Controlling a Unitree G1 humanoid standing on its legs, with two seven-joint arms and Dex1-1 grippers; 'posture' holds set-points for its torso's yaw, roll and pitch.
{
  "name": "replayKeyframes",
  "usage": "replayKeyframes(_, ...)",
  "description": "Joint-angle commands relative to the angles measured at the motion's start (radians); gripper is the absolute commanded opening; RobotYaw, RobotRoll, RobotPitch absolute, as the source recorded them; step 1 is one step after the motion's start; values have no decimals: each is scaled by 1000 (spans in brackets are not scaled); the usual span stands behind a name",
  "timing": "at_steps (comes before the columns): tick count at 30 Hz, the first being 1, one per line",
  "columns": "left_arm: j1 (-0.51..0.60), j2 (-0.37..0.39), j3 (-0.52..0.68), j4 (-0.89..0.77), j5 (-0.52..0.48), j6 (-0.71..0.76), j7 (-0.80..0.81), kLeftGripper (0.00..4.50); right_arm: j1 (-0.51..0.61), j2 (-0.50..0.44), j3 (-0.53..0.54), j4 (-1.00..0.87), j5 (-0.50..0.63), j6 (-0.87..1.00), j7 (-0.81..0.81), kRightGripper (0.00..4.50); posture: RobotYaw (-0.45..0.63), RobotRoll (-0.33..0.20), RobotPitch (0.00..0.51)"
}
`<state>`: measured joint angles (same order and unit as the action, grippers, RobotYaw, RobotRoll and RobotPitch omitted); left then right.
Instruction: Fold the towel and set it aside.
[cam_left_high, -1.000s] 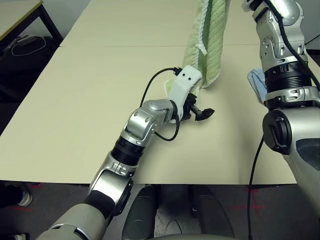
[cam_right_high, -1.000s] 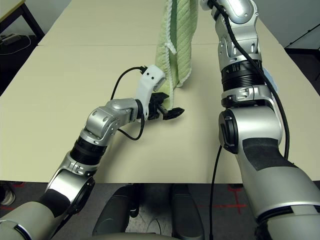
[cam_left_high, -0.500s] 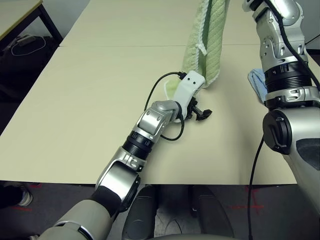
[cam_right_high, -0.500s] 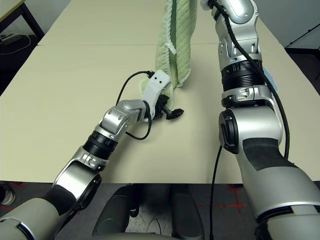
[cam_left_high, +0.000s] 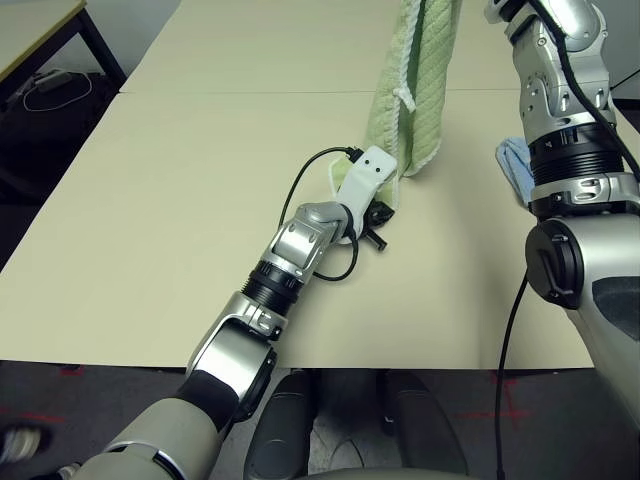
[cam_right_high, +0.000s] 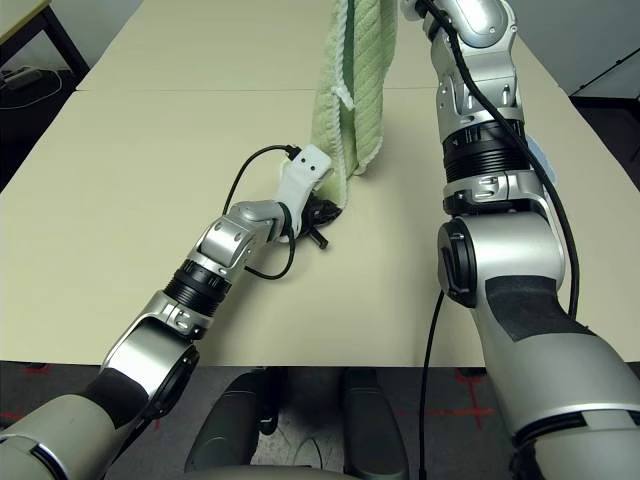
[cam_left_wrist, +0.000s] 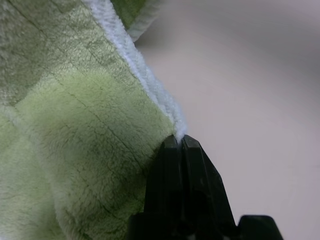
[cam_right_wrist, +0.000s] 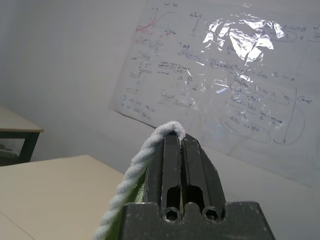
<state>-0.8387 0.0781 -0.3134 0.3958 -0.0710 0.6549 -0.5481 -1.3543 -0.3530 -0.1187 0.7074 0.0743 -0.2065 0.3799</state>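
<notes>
The light green towel (cam_left_high: 415, 90) hangs in a long drape, its lower end resting on the table. Its top is held up above the head views by my right gripper (cam_right_wrist: 179, 141), which is shut on the white edging (cam_right_wrist: 131, 172). My left gripper (cam_left_high: 378, 214) lies low on the table at the towel's bottom corner. In the left wrist view this left gripper (cam_left_wrist: 180, 141) is shut, with the towel (cam_left_wrist: 75, 125) and its white edge pinched at the fingertips.
A small light blue cloth (cam_left_high: 512, 166) lies on the table beside my right arm (cam_left_high: 565, 120). The beige table (cam_left_high: 170, 190) stretches bare to the left and front. A whiteboard with writing (cam_right_wrist: 225, 75) hangs on the far wall.
My left gripper has slid forward to the towel's lower corner and gone from open to shut on it. The right arm and the hanging towel have stayed put.
</notes>
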Motion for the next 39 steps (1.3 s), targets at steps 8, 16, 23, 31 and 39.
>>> replayKeyframes(8, 82, 270, 97, -298, -57, 160, -141, 56, 59, -122, -8, 100, -49, -69, -9, 0, 118, 0, 194)
replayKeyframes(16, 88, 552, 295, -384, -99, 176, -173, 56, 264, -248, -65, 83, 13, -125, 80, 0, 151, 0, 189)
replayKeyframes(23, -31, 596, 307, -219, -77, 82, -192, 56, 391, -291, -111, 55, 153, -73, 307, 0, 136, 0, 184)
replayKeyframes(31, -252, 590, 302, 190, -1, -169, -160, 56, 376, -382, -129, 134, 188, 65, 405, 0, 109, 0, 209)
replayKeyframes(39, -469, 507, 305, 690, 83, -468, 35, 56, 213, -331, -69, 374, 87, 140, 294, 0, 81, 0, 243)
